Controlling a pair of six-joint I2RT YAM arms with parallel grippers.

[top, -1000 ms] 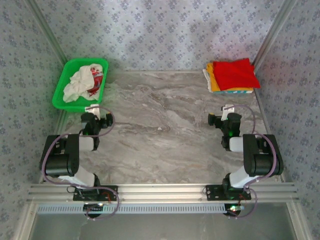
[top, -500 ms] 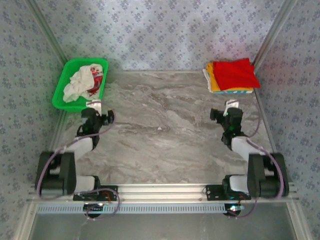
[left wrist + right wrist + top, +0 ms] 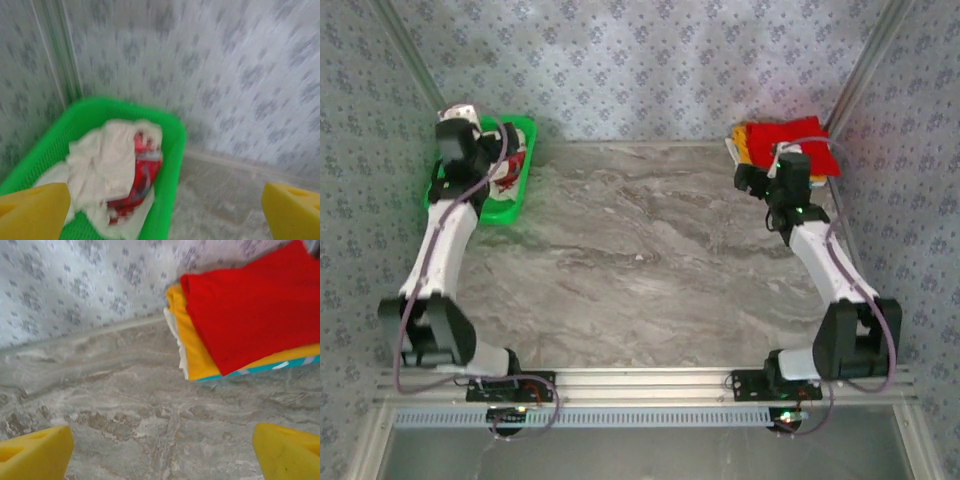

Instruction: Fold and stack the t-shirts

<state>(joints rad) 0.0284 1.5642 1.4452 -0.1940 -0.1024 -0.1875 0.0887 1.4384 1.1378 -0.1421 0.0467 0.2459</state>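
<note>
you have a grey marble table [image 3: 650, 250]; a green basket [image 3: 523, 135] sits at ten o'clock; a stack of folded t-shirts [image 3: 775, 135] at two o'clock

**Top view.** The left arm [image 3: 440, 250] extends from its base at lower left in a long, nearly straight line to the upper left of the frame, ending in the left gripper [image 3: 458, 113]. The right arm [image 3: 825, 265] extends from lower right to upper right, ending in the right gripper [image 3: 778, 152].

**Wrist views.** Each gripper's yellow fingers [image 3: 32, 210] [image 3: 35, 450] sit at the bottom corners, jaws spread wide.
</note>
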